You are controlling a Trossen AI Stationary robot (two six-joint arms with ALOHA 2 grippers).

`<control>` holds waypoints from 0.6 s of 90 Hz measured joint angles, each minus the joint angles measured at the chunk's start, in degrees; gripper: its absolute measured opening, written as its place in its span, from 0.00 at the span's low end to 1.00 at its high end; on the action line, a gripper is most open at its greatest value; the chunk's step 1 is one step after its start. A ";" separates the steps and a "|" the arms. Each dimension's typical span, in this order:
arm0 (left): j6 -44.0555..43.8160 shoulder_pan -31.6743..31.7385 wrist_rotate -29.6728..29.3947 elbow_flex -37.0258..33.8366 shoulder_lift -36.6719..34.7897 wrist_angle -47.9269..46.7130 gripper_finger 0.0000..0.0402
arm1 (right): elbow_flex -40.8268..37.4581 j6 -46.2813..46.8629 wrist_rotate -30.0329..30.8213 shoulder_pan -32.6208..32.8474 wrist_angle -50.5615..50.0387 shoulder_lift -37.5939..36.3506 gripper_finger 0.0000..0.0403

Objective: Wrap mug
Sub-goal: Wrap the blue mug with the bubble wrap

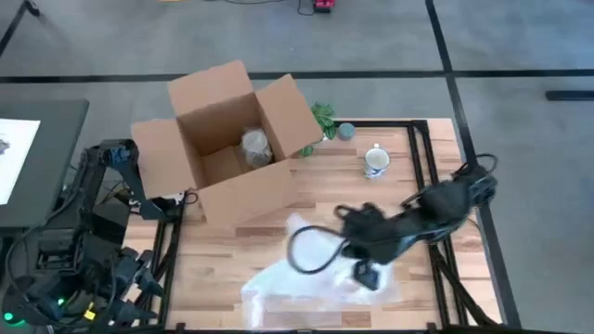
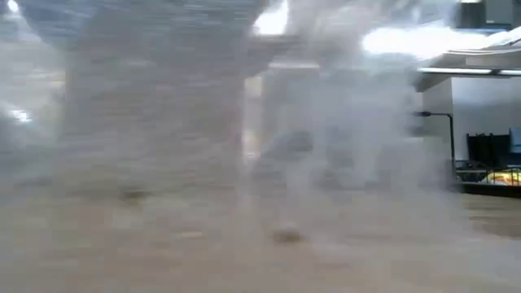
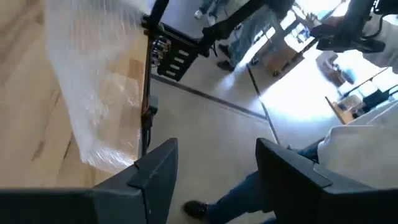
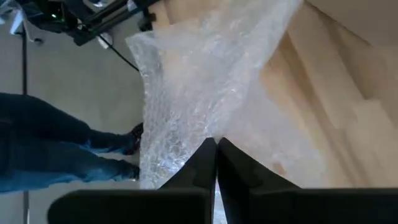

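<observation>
— Where the right arm reaches in from three o'clock, what is its right gripper point(image 4: 216, 163) doing?

— Its two dark fingers are pressed together on the clear sheet of bubble wrap point(image 1: 311, 276), pinching an edge of it. In the high view that sheet lies crumpled on the pale wooden plank tabletop point(image 1: 223, 255) toward six o'clock, and it fills nearly all of the low view as a grey haze.

— And the thing to be wrapped?

— A small white mug with a blue pattern point(image 1: 375, 161) stands upright at about one o'clock on the table, well apart from the wrap and from both arms.

— The other arm?

— It waits off the table's edge at eight o'clock. The left gripper point(image 3: 216, 171) hangs with its fingers spread wide and nothing between them.

— What else is on the surface?

— A big open brown cardboard box point(image 1: 230, 139) at eleven o'clock, flaps out, with a wrapped bundle point(image 1: 255, 147) inside. Green leaves point(image 1: 322, 118) and a small grey-blue round object point(image 1: 345, 132) lie between the box and the mug.

— The room?

— Grey floor with dark tape lines point(image 1: 444, 42). A person's legs in blue jeans point(image 4: 43, 146) stand just beside the table.
</observation>
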 joint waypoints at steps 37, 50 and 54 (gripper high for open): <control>-3.04 1.91 -2.08 0.00 0.00 0.69 0.49 | -0.19 5.89 8.91 4.89 -1.09 0.94 0.00; -2.91 2.89 -2.05 0.00 0.00 0.58 0.49 | -0.21 0.68 10.38 0.50 15.84 4.18 0.00; -2.91 2.88 -2.07 0.00 0.00 0.44 0.49 | -0.21 -2.01 10.42 -0.87 23.20 5.39 0.00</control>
